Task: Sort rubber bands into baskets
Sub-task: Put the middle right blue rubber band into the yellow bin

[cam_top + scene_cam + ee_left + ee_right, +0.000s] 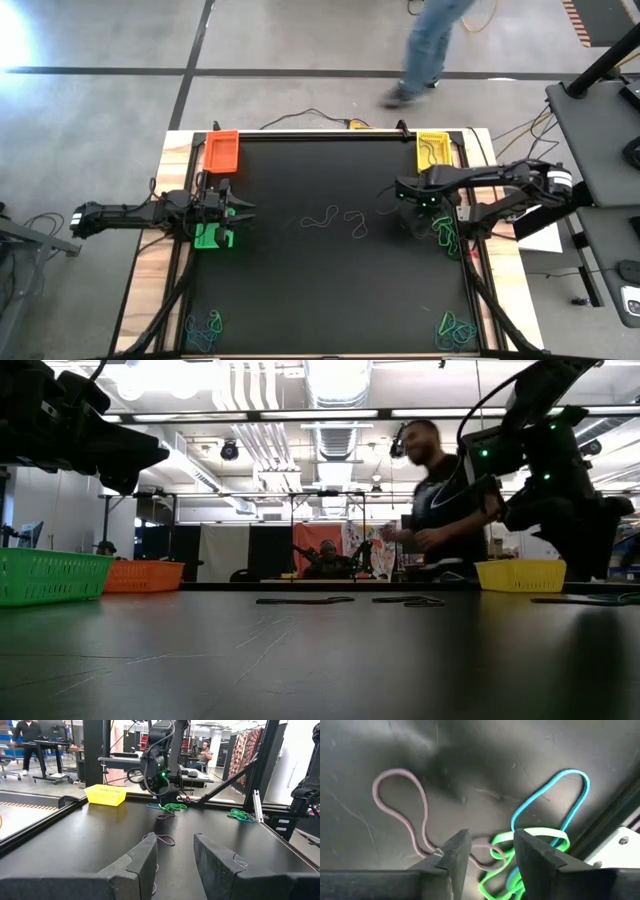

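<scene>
My right gripper (490, 851) hovers part open, holding nothing, over a pink band (400, 805) and green-blue bands (547, 825) near the yellow basket (433, 148) (left gripper (238, 210) waits, narrow gap, above the green basket (212, 238)).

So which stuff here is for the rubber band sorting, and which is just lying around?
For the job:
- thin green and blue rubber bands
- orange mesh plastic basket
- yellow mesh plastic basket
- bright green mesh plastic basket

Just lying about:
- black cables on the grey floor
- white sheet beside the table
</scene>
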You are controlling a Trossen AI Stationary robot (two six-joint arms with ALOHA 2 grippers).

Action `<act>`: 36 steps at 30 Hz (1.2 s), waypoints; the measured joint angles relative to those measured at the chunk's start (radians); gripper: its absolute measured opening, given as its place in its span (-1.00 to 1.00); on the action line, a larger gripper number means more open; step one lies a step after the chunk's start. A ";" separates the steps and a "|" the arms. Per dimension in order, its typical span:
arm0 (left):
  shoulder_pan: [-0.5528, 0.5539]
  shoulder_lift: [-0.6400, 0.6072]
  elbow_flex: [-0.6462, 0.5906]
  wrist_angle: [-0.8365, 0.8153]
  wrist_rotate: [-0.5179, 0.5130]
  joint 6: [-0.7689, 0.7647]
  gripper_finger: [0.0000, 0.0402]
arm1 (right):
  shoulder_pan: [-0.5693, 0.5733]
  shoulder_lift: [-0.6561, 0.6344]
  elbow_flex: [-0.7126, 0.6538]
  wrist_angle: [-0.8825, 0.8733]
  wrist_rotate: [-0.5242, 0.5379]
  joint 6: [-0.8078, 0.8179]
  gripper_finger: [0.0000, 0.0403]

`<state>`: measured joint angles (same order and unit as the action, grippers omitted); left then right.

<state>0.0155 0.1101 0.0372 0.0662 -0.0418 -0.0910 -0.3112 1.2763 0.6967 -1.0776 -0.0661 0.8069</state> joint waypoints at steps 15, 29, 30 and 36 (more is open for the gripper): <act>0.000 0.000 0.000 0.000 0.000 0.000 -0.43 | -0.125 0.089 -0.062 0.041 -0.079 -0.160 -0.40; 0.000 0.000 0.000 0.000 0.000 0.000 -0.43 | -0.162 0.082 -0.020 -0.011 -0.014 -0.176 -0.43; 0.000 0.000 0.000 0.000 0.000 0.000 -0.43 | -0.173 0.082 -0.020 0.002 -0.006 -0.176 -0.43; 0.000 0.000 0.000 0.000 0.000 0.000 -0.43 | -0.287 0.089 -0.041 0.054 -0.024 -0.201 -0.43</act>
<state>0.0155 0.1097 0.0371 0.0662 -0.0417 -0.0910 -0.5980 1.3652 0.6561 -1.0237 -0.0897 0.6059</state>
